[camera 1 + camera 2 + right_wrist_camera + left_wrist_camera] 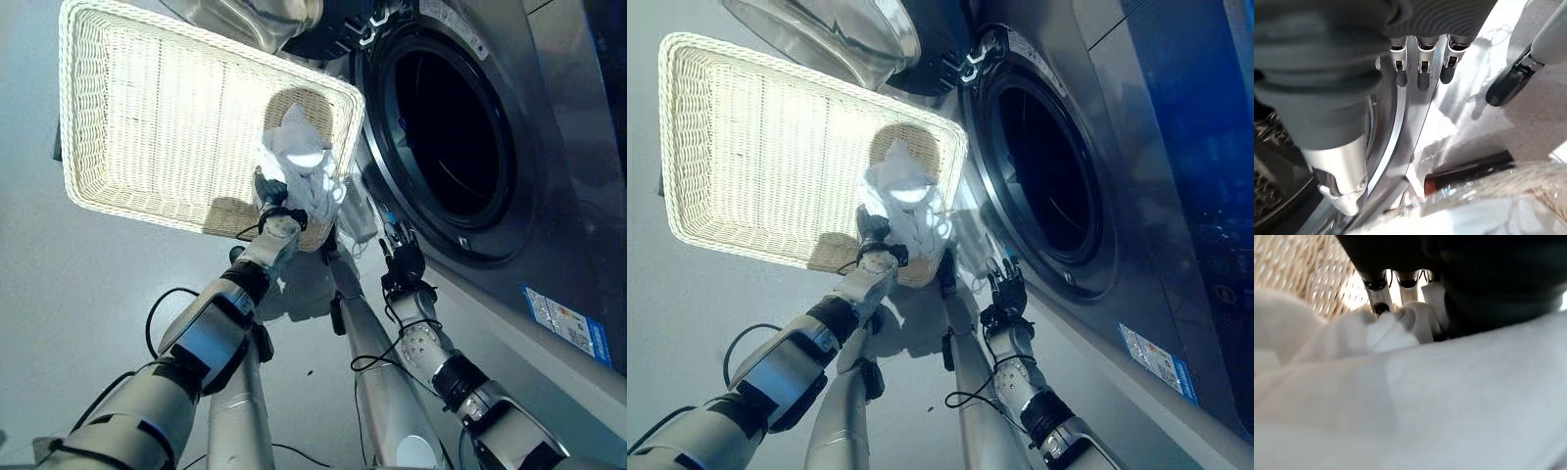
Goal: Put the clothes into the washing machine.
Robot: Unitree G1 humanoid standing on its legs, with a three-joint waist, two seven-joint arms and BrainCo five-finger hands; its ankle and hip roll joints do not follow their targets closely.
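Observation:
A bunched white garment is lifted over the near right corner of the white wicker basket. My left hand grips it from below. In the left wrist view the fingers curl into the white cloth. The washing machine stands to the right, its round dark drum opening uncovered. My right hand hovers at the lower edge of that opening with relaxed fingers and holds nothing. The metal door ring lies just past them.
The washer's glass door hangs swung open above the basket's far edge. The basket sits raised above a pale grey floor, close against the washer's front. A blue label marks the machine's lower panel.

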